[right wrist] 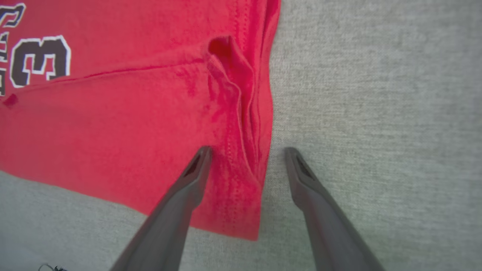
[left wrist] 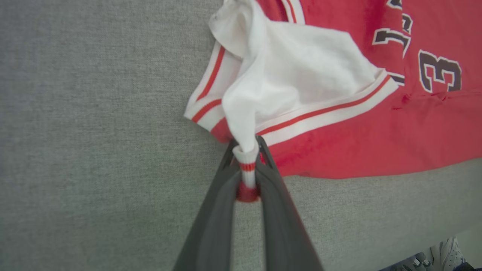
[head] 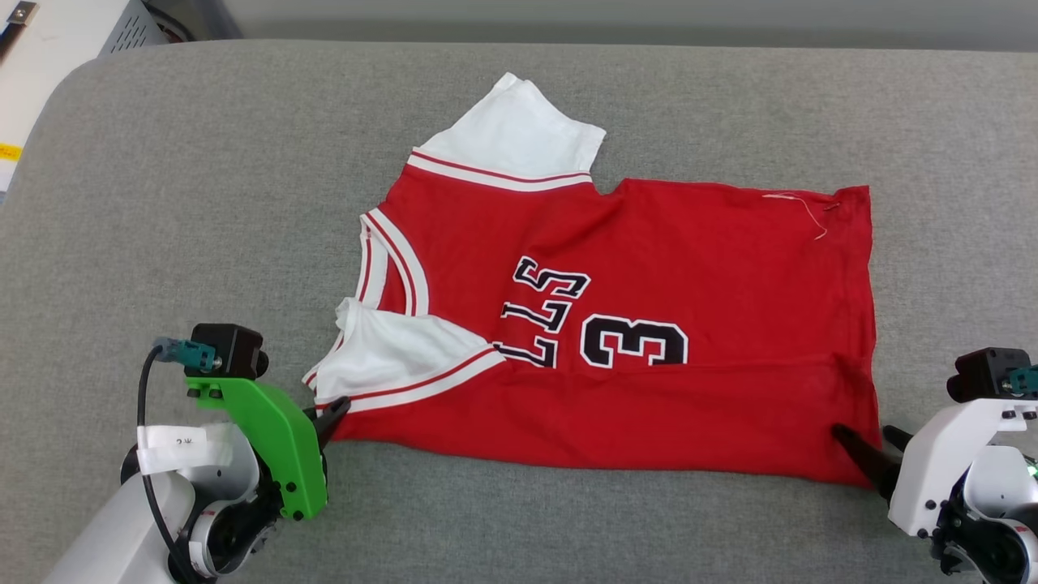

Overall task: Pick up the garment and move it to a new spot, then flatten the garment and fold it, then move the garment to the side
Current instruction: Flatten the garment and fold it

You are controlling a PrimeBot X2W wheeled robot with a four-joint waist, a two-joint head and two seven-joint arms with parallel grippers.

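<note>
The garment is a red jersey with white sleeves and black "3" print, lying on the grey surface with its near long edge folded up over the front. My left gripper sits at its near left corner, shut on a pinched bit of white sleeve and striped trim. At the near right corner my right gripper stands open. In the right wrist view its fingers straddle the garment's hem edge, one finger over red cloth, the other on bare grey surface.
The grey padded surface stretches wide to the left, behind and in front of the jersey. A pale box and white items sit beyond its far left corner. A loose white thread lies at the far right hem.
</note>
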